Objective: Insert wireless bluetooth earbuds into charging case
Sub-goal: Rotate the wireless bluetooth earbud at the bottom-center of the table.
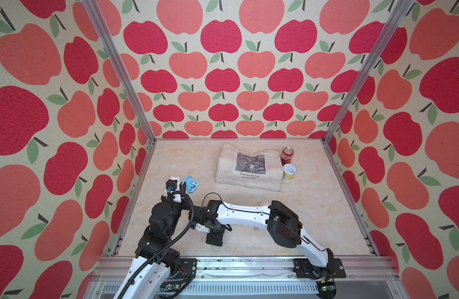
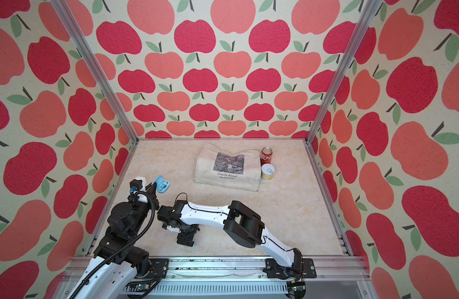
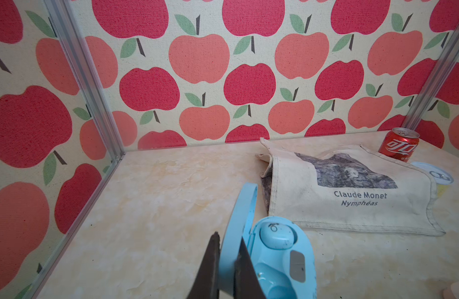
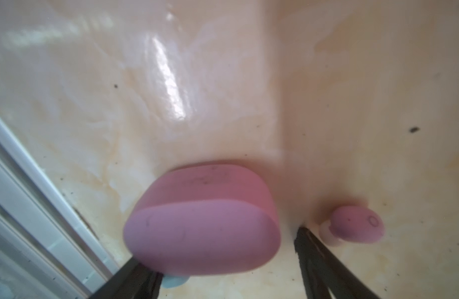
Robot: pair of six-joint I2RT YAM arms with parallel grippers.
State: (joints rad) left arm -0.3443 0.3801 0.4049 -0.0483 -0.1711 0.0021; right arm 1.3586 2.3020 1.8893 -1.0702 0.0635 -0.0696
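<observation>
My left gripper (image 3: 229,236) is shut on the raised lid of an open light blue charging case (image 3: 295,259), held above the table at the left in both top views (image 1: 191,184) (image 2: 162,184). One light blue earbud (image 3: 275,235) sits in the case's far slot; the near slot looks hollow. In the right wrist view my right gripper (image 4: 218,246) is open and straddles a closed pinkish-lilac case (image 4: 202,222) on the table. One finger (image 4: 316,259) stands apart from that case. A lilac earbud (image 4: 355,225) lies just outside that finger. A light blue earbud (image 4: 174,282) peeks from under the case.
A cream tote bag (image 1: 249,168) lies at the back of the table, with a red cola can (image 1: 287,155) and a yellow tin (image 1: 289,172) beside it. The right arm (image 1: 249,212) stretches across the front. Apple-patterned walls and aluminium posts close in the sides.
</observation>
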